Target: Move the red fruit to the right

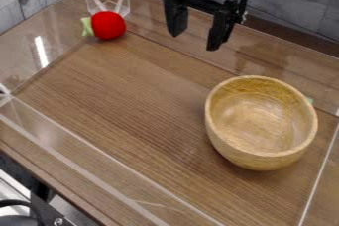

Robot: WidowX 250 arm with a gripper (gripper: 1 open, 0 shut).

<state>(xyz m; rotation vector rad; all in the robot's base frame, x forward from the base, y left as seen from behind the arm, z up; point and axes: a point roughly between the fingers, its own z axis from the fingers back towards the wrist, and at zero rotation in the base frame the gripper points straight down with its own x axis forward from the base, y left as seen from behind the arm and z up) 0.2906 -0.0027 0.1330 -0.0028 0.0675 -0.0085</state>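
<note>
Wood-grain surface (119, 111) fills my view, edged by clear plastic walls. At far left sits the round red fruit (107, 26), green leaf leftward; beside it my gripper (196, 27) hangs with jaws spread, holding nothing. Rightmost, a smooth wooden bowl (261, 121) stands empty.

Open hand (196, 30) above table (119, 101), between red fruit (107, 26) and wooden bowl (261, 121)

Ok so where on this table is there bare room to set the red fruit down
The widest bare patch is the wood between the red fruit and the wooden bowl, running down to the table's near-left edge. A smaller strip lies behind the bowl, right of the open gripper. The middle right is taken by the bowl.
</note>
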